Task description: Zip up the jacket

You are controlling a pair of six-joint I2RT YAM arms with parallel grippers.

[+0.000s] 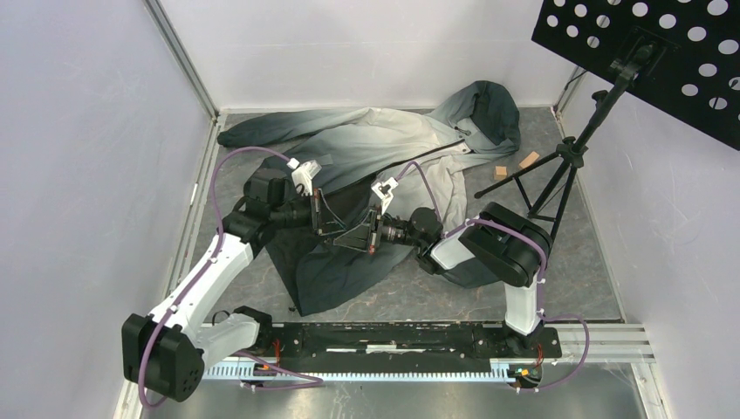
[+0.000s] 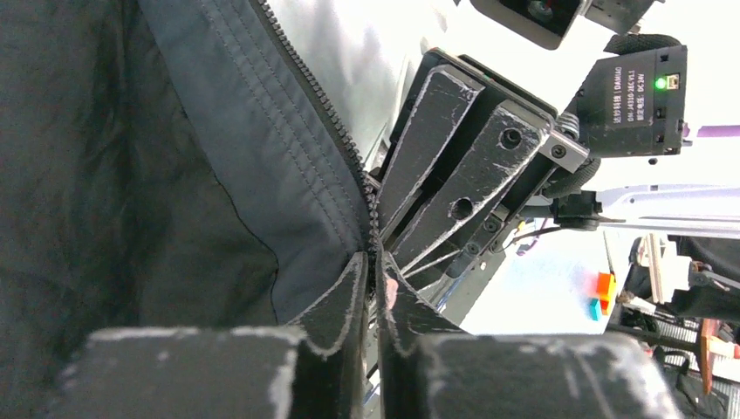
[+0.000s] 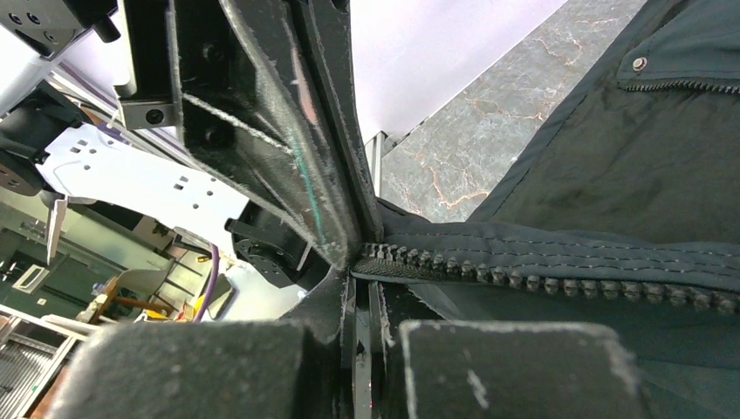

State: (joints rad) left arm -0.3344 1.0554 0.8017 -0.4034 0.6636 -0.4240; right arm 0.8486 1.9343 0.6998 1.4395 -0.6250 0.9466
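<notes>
Left gripper (image 2: 373, 264) and right gripper (image 3: 360, 284) met tip to tip on a dark toothed zipper (image 3: 541, 282).
Each finger pair was clamped on it; the large hooded jacket (image 1: 375, 144), teal-grey fabric fading to white, lay spread beneath and beyond them (hood farthest off).

Top external: mounted high at the near edge, tilted down; the whole tabletop (image 1: 558, 288) is taken in from afar. Left wrist: set close behind the left pincer (image 2: 373, 262), aimed along it. Right wrist: likewise, behind the right pincer (image 3: 359, 288). Shared by both wrist views: the zipper (image 2: 323, 113) (image 3: 541, 284), seen at close range.
</notes>
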